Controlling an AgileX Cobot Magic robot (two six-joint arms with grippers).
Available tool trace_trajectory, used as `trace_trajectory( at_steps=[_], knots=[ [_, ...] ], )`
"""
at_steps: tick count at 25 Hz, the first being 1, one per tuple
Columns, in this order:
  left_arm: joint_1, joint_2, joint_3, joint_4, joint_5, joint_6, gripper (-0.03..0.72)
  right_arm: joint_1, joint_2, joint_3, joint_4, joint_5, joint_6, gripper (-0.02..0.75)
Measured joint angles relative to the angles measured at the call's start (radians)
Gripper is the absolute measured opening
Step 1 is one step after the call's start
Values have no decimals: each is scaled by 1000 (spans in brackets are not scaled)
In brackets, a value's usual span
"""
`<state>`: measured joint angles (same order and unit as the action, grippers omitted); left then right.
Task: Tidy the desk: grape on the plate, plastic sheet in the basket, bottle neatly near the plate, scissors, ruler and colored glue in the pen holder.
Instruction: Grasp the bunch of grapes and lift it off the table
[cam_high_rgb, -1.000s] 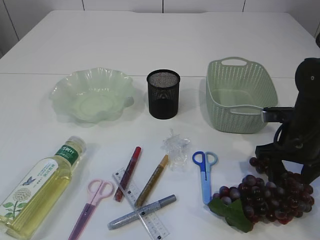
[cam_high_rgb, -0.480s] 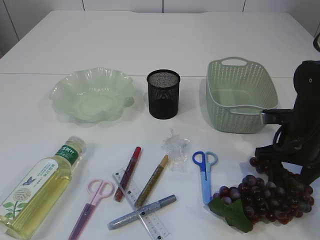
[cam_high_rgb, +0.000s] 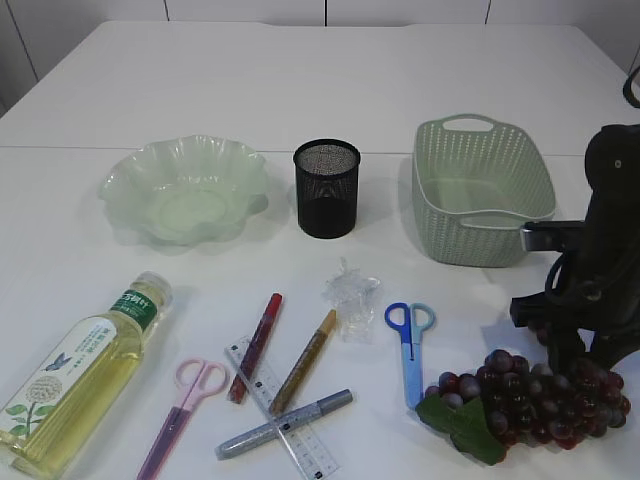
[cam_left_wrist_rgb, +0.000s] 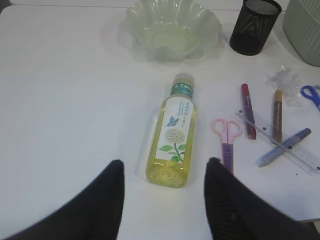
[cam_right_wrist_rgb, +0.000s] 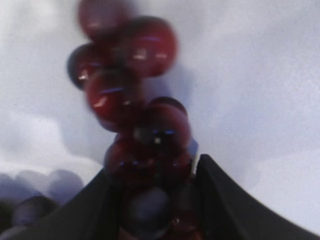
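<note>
Right tool (cam_right_wrist_rgb: 155, 180), fingers pressed on the grape bunch (cam_high_rgb: 530, 400) at the tabletop's (cam_high_rgb: 300, 80) near right corner, should firm its hold low; lift gently; carry to the plate (cam_high_rgb: 185, 190).

Bright even light, soft shadows; right wrist view blurred, grape (cam_right_wrist_rgb: 145, 125) out of focus.
</note>
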<state>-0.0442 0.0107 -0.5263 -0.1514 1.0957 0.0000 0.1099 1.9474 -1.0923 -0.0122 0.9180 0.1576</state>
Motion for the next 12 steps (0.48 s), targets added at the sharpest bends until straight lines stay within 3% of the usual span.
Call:
trace_trajectory(
  at_steps=[5,12],
  knots=[
    [0,0,0,-13,-4,0,379,0,0,-3,0,0,0,250],
    [0,0,0,-15,-4,0,379,0,0,-7,0,-8,0,151]
  ],
)
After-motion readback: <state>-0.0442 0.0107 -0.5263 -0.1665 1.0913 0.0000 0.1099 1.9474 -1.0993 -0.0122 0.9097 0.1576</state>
